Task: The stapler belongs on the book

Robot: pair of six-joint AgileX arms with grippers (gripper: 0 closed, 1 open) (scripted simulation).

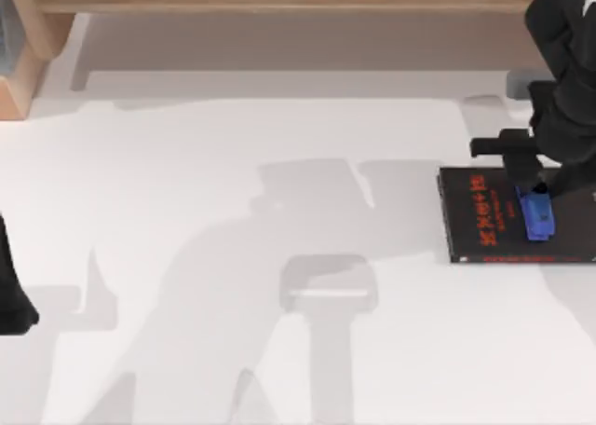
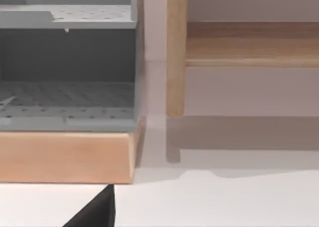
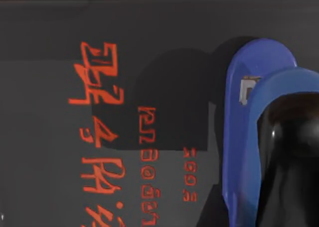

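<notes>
Right fingers [image 3: 291, 162] glossy black, on rounded blue stapler [image 1: 537, 214]; flat black book [image 1: 475, 222].

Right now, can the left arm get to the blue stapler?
Probably not. The left arm sits parked at the table's far left edge, while the stapler lies on the book at the far right, with the right pincer over it.

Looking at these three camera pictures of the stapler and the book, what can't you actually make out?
- Right gripper: top view, the arm's own body covers its fingers, so open or shut is unclear.
- Stapler: right wrist view, a black finger covers part of it.
- Book: top view, cut off by the right edge.
- Left arm: cut off at the left edge.
</notes>
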